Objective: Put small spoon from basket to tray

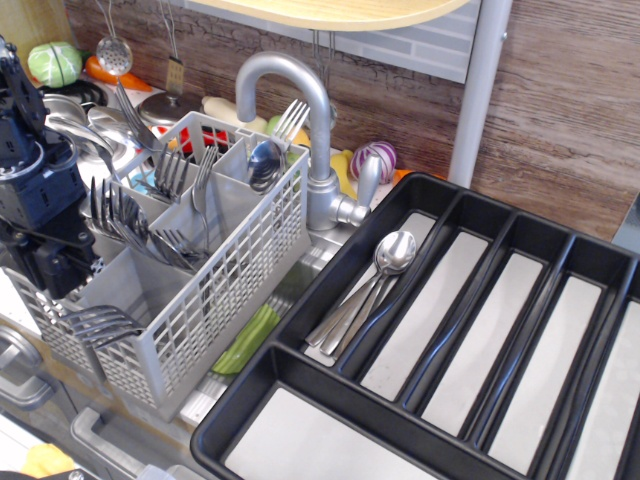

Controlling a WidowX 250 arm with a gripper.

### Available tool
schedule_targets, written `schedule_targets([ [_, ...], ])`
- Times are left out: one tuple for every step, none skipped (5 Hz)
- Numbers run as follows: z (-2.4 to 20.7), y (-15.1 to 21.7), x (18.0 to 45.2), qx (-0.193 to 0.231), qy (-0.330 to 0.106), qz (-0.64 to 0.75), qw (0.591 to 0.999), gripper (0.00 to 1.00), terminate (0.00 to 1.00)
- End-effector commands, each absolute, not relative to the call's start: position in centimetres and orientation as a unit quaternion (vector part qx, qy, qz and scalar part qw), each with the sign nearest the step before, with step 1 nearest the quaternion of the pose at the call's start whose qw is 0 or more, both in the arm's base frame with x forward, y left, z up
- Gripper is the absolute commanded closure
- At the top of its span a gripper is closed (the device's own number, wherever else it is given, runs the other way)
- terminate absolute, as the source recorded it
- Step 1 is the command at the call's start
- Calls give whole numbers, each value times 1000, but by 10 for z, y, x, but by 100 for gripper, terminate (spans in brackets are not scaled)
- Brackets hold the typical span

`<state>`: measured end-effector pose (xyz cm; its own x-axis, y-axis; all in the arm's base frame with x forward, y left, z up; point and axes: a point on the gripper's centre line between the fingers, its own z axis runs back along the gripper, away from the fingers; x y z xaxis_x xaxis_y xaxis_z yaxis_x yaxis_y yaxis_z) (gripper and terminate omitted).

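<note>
Reaching down: the black gripper hangs at the left edge of the counter, its tip sunk into the left-hand side of the basket – its jaws are closing, but whether they are holding anything cannot be told.
Basket: a light grey mesh cutlery basket with square compartments, standing on the left half of the counter just beside the gripper.
Basket contents: steel forks lean in the middle compartments, more tines poke out near the front left corner.
Small spoon: a shiny spoon bowl stands upright in the basket's back right compartment, close to the tap.
Tap: a grey curved faucet rises behind the basket, between basket and tray.
Tray: a large black tray with long pale-lined compartments fills the right half of the counter.
Tray contents: a few spoons lie together in the leftmost long compartment – well apart from the gripper.
</note>
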<state>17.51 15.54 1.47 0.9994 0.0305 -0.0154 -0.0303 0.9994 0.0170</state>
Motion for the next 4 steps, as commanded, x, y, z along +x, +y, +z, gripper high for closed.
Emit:
schedule_targets([
  [45,152,183,25,20,56,998,100,0],
  [71,145,186,62,41,120,990,100,0],
  [101,134,184,96,48,186,977,100,0],
  [133,123,175,100,80,243,962,100,0],
])
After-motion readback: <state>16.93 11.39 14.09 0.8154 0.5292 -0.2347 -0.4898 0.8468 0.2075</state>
